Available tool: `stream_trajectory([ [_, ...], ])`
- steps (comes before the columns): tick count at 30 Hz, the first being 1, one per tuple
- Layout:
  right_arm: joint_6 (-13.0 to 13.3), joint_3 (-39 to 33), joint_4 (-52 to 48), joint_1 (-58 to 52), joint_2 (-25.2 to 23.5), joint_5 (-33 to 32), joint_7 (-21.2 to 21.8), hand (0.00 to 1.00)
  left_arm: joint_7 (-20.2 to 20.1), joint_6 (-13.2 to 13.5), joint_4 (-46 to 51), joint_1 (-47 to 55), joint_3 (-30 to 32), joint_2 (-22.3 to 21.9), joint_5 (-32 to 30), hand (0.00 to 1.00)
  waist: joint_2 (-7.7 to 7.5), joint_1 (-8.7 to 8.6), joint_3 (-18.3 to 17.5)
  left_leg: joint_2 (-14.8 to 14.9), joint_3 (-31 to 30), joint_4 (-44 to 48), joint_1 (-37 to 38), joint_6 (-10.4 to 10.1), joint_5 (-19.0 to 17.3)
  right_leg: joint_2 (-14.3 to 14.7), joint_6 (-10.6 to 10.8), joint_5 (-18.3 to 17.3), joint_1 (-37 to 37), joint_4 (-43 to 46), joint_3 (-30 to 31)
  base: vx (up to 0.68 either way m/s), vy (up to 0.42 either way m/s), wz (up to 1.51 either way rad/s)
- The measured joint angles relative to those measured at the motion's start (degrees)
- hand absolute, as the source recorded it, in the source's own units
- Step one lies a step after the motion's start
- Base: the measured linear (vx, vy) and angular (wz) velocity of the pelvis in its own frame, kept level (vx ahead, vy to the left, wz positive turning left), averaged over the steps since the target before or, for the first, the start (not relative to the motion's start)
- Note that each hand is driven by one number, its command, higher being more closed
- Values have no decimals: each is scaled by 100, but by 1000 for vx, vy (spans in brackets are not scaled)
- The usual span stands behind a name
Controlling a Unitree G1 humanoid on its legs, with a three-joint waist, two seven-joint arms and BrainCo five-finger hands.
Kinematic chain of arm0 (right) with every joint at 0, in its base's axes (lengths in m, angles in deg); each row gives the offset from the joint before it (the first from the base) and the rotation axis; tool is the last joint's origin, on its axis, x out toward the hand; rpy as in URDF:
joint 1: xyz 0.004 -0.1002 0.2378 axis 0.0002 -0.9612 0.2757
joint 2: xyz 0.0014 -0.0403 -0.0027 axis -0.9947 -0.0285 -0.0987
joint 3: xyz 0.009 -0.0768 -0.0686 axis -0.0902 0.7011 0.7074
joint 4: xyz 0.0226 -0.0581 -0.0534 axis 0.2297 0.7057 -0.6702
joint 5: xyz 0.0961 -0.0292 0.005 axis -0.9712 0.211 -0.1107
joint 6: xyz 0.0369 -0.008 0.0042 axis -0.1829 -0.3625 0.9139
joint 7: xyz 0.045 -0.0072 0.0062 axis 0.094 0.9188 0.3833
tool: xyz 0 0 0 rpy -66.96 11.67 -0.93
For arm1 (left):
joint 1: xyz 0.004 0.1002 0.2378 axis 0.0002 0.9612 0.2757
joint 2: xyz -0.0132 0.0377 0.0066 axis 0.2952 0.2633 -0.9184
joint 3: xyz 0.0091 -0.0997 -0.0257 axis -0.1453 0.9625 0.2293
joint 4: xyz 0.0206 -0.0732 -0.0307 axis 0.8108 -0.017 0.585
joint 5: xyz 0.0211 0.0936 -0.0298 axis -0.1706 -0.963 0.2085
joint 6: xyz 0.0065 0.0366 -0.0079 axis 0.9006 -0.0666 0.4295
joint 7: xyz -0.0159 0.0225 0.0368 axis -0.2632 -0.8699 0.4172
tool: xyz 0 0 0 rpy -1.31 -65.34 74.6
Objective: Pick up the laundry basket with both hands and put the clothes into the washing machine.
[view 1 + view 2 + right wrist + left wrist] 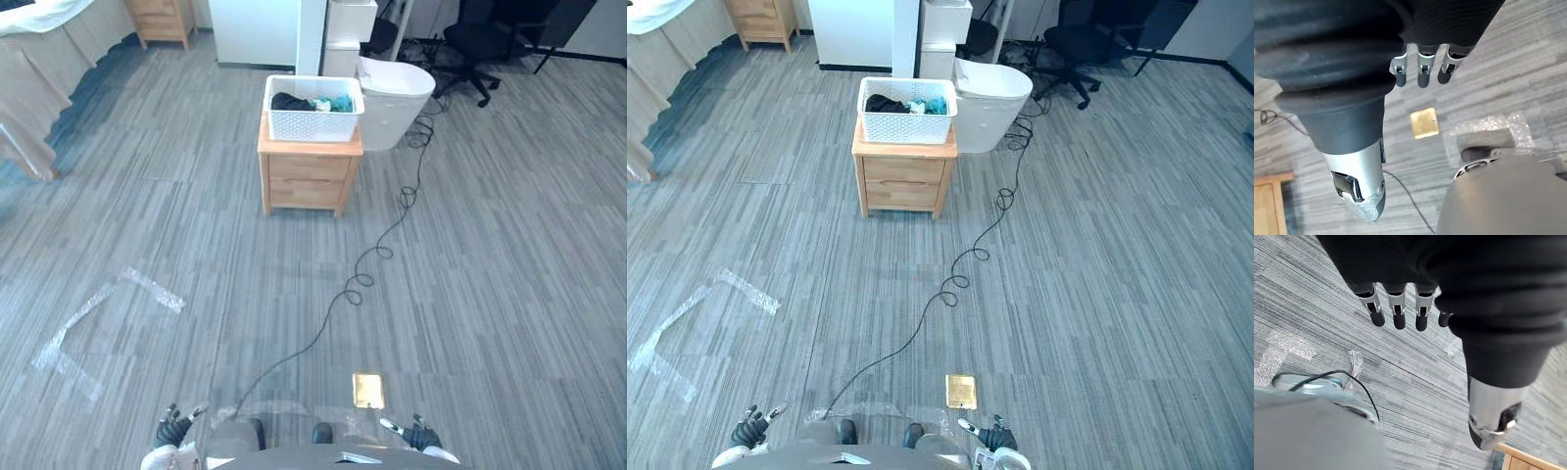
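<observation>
No writing, label or number can be read. The laundry basket, well ahead of the left hand and right hand, shows plain white lattice.

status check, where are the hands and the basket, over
Left hand open, right hand open, both low, holding nothing. Laundry basket with clothes on wooden nightstand, far ahead. Flat brass floor plate on the path.
</observation>
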Motion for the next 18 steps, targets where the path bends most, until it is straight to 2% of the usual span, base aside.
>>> stream_trajectory([
  [1,-3,14,2,-31,57,4,4,0,4,-4,24,95,53,-75,7,0,71,21,40,295,316,736,-274,194,161,24,-30,-86,112,70,48,38,27,-5],
  [2,-6,14,-7,-20,78,8,8,0,4,-11,24,126,32,-92,5,0,123,35,62,412,425,1049,-386,223,215,10,-31,-137,147,118,81,121,79,-11],
  [3,-20,29,0,-8,112,9,20,0,-4,-21,17,192,19,-121,7,0,123,47,56,491,483,1303,-540,283,-20,-65,-23,-248,161,260,144,124,77,-16],
  [4,-28,29,10,6,131,13,50,0,-6,-23,17,222,27,-137,7,0,129,57,59,502,509,1210,-655,257,-167,-162,-16,-305,138,342,208,220,143,-29],
  [5,-33,27,18,47,154,14,90,0,-15,-26,17,259,48,-161,8,0,118,77,59,420,489,579,-834,197,-236,-346,52,-396,84,422,317,200,142,-32],
  [7,-41,27,17,69,180,15,109,0,-35,-27,18,271,94,-208,8,0,132,114,66,294,402,-241,-939,81,-150,-525,172,-480,10,479,409,249,211,-32],
  [8,-91,12,16,71,215,15,115,0,-37,-30,13,291,178,-262,8,0,173,121,62,128,228,-1559,-988,-130,194,-746,389,-624,16,486,468,297,289,-24],
  [9,-100,-3,16,69,221,15,116,0,-38,-30,8,300,186,-266,7,0,189,124,57,121,201,-1781,-985,-170,260,-768,434,-653,33,482,480,332,327,-27],
  [10,-117,-40,18,56,264,14,116,0,-40,-30,0,349,203,-320,7,0,277,134,18,156,67,-2333,-938,-211,395,-805,619,-788,118,460,532,350,342,-22],
  [11,-120,-83,27,40,248,12,117,0,-63,-33,-49,423,230,-325,10,0,276,145,-7,157,57,-2193,-972,-103,750,-904,669,-939,218,483,558,511,449,-33],
  [12,-121,-201,93,-30,169,14,136,0,-103,-40,-57,464,314,-305,17,0,121,177,-132,-64,57,-1729,-1080,124,691,-1164,508,-1145,238,761,589,650,463,-25],
  [13,-112,-310,136,-34,96,15,165,0,-112,-43,-61,440,435,-299,16,0,39,149,-191,-184,80,-1432,-1163,395,429,-1347,560,-1163,15,1367,645,566,347,-7],
  [14,-89,-430,136,-33,45,13,196,0,-112,-36,-58,392,473,-274,17,0,-1,105,-193,-267,109,-1237,-1147,488,183,-1502,586,-1109,-328,2217,749,552,314,7],
  [15,-72,-568,124,-18,-21,8,195,0,-123,-35,-58,329,472,-220,18,0,-90,84,-132,-397,172,-1135,-932,546,-87,-1697,616,-743,-873,3588,1036,532,331,6],
  [16,-71,-618,120,-3,-34,8,198,0,-122,-35,-59,310,473,-199,19,0,-128,88,-92,-429,229,-1130,-768,570,-191,-1765,561,-455,-1076,4134,1144,513,292,-15],
  [17,-50,-690,106,17,-66,-55,203,0,-118,-47,-56,312,437,-174,26,0,-66,80,19,-458,313,-1155,-263,611,-423,-1898,502,-38,-1571,5643,1168,595,254,-24],
  [18,-31,-651,29,17,-44,-92,204,0,-117,-48,-43,333,406,-178,28,0,-61,20,36,-484,335,-1391,302,682,-499,-1952,360,-133,-1791,6472,835,479,173,-31],
])
